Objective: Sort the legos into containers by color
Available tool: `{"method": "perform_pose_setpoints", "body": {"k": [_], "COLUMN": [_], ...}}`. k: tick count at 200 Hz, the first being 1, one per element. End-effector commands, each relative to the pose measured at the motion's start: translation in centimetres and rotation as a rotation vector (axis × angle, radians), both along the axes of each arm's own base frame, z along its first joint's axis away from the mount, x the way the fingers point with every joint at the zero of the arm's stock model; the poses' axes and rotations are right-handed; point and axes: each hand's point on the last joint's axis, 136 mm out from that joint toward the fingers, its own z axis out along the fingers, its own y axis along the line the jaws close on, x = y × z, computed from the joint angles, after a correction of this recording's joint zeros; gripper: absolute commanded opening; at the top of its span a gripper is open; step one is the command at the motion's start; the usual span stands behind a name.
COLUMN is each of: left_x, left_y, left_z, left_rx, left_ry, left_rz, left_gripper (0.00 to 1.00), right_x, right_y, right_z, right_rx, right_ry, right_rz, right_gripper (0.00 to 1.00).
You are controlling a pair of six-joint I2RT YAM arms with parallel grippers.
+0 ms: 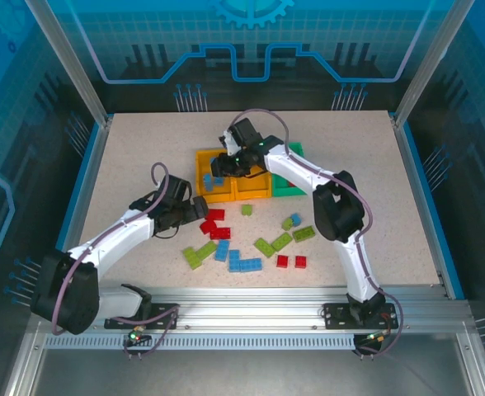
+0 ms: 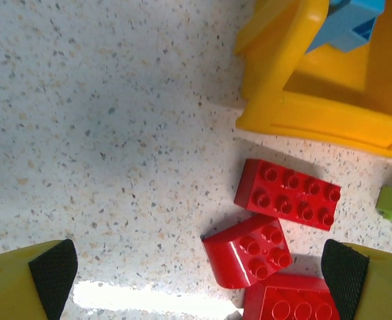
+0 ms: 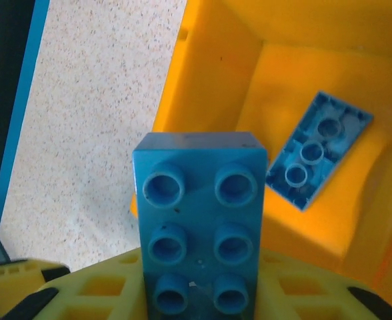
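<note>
Holding blue brick (image 3: 199,227) in my R gripper (image 3: 196,297) over yellow bin (image 3: 203,80); release too near rim & it'd bounce onto bench (image 3: 83,133). L gripper (image 2: 199,273) wide over red bricks (image 2: 288,193).

The left arm (image 1: 119,235) and the right arm (image 1: 354,256) are each built of smooth white link shells joined by bulky black joint housings. A grey-purple cable (image 1: 156,175) is looped along the outside of each arm. Each arm is carried on a black base plate (image 1: 354,312), and small green and red lights are seen just below the bases. The left hand (image 2: 199,273) is formed of yellow plastic fingers (image 2: 9,290) faced with black textured pads (image 2: 53,270). The right hand (image 3: 196,300) is moulded in the same yellow, with open lattice ribbing.
</note>
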Motion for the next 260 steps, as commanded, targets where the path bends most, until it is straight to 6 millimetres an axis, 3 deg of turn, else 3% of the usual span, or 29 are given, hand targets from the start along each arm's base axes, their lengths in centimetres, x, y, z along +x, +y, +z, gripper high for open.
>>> {"method": "perform_pose_setpoints", "body": {"k": [1,43,68,87,116,149,196,226,260], "left_x": [-1.4,-2.6,-2.7,-2.7,-2.8,-3.3,-3.2,-2.6,-2.3], "left_y": [-0.9,-3.6,-6.2,-8.0,-9.4,-10.0,-10.4,-10.6,-10.9], "left_z": [-0.2,-0.3,-0.6,-1.1,-2.3,-3.7,-5.0,-5.5,-6.0], "left_rx": [-0.029,-0.034,-0.004,0.011,0.028,0.071,0.093,0.111,0.121], "left_ry": [0.022,0.030,0.054,0.094,0.148,0.210,0.248,0.257,0.275], "left_rz": [-0.039,-0.102,-0.174,-0.207,-0.227,-0.233,-0.223,-0.222,-0.219], "left_gripper": [0.99,0.99,0.99,0.97,0.93,0.92,0.91,0.79,0.64], "right_x": [-0.5,-0.2,-0.8,-1.2,-1.6,-2.0,-2.8,-4.1,-5.7], "right_y": [0.4,0.5,0.4,-0.9,-5.1,-12.5,-22.3,-26.5,-29.7], "right_z": [-1.4,-1.1,0.5,2.4,4.5,5.4,3.8,2.5,1.4], "right_rx": [-0.040,-0.047,-0.039,-0.047,-0.067,-0.125,-0.220,-0.264,-0.286], "right_ry": [0.055,0.046,0.012,-0.040,-0.094,-0.129,-0.112,-0.091,-0.066], "right_rz": [-0.003,-0.011,-0.004,-0.024,-0.108,-0.247,-0.412,-0.474,-0.523], "right_gripper": [0.45,0.62,0.67,0.71,0.75,0.77,0.78,0.79,0.80]}}
